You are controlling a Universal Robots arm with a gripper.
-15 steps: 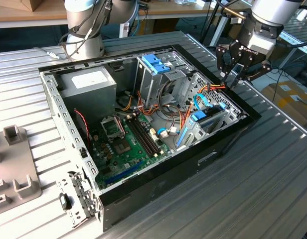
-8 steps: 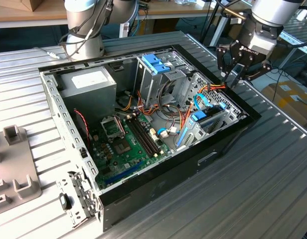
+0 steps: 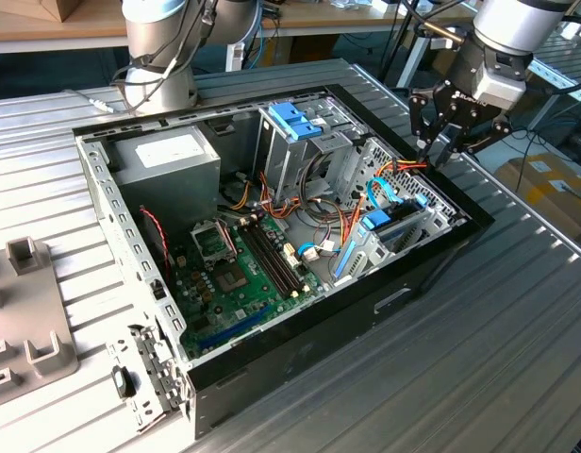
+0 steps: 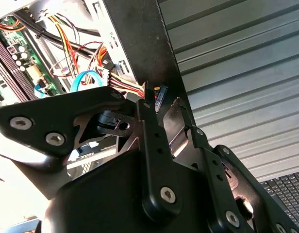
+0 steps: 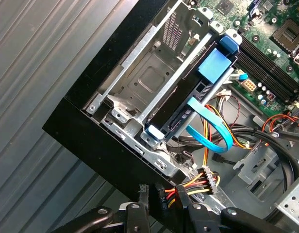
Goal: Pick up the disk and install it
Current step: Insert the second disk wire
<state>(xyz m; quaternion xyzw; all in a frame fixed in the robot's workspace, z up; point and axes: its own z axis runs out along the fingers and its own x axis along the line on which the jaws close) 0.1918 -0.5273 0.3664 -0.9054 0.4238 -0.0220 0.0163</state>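
Setting: open computer case (image 3: 272, 217) lying on its side on a ribbed metal surface (image 3: 517, 359), motherboard (image 3: 239, 274) facing up.
Disk: standing on edge in the grey drive cage (image 5: 149, 73) at the case's front corner, toward the exterior view's right; dark slab (image 5: 188, 94) with light-blue carrier parts at both ends, next to an unfilled bay; in the exterior view a blue patch (image 3: 394, 226) low among the wiring.
Pincer: poised over the case's front rim (image 3: 443, 151), just above the cage corner and apart from the disk; in both wrist views (image 4: 161, 109) (image 5: 152, 199) hanging over a bundle of red, yellow and black wires (image 5: 193, 187); part open.
Stage, as a judgement: disk already in the cage, seating depth not confirmable from here.
Doing it well: carrier square to the cage rails, pressure along the rail line only, none across the slab's thin edge; flat blue ribbon cable (image 5: 210, 126) and wire bundle kept out of the slot to avoid pinching; the fixed blue latch (image 3: 295, 118) on the upper cage left alone.
Risk: loose wires lying right under the pincer, easy to snag.
Writing: pale label on the power supply (image 3: 168, 149), print too small to read; white marks on a black plug (image 5: 161, 196) by the wire bundle, not legible; disk's label not facing any camera.
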